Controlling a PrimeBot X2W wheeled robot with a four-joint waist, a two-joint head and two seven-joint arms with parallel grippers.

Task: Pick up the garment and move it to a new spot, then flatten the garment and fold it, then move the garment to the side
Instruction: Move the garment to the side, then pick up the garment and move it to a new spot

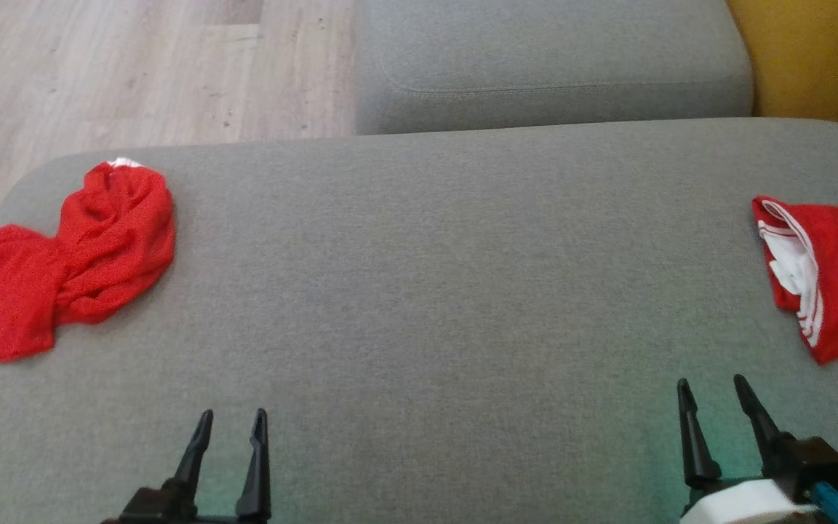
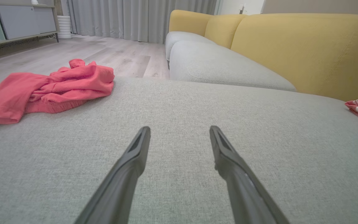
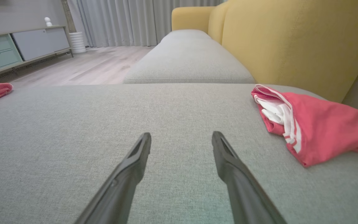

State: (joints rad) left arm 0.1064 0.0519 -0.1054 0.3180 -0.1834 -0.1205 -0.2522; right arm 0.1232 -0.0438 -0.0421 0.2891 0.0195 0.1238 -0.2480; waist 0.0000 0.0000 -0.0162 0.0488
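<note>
Red crumpled garment [image 1: 77, 255] lies diagonally, white-trimmed end apparently pointing away; left tool [image 1: 234, 413] and right tool [image 1: 710, 380] gape wide, empty.

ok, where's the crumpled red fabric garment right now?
Head view: the crumpled red fabric garment lies at the left edge of the grey fabric cushion, ahead and left of the open left gripper, apart from it.

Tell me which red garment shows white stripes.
The right garment, by the right end effector; the left garment is crumpled and almost all red.
</note>
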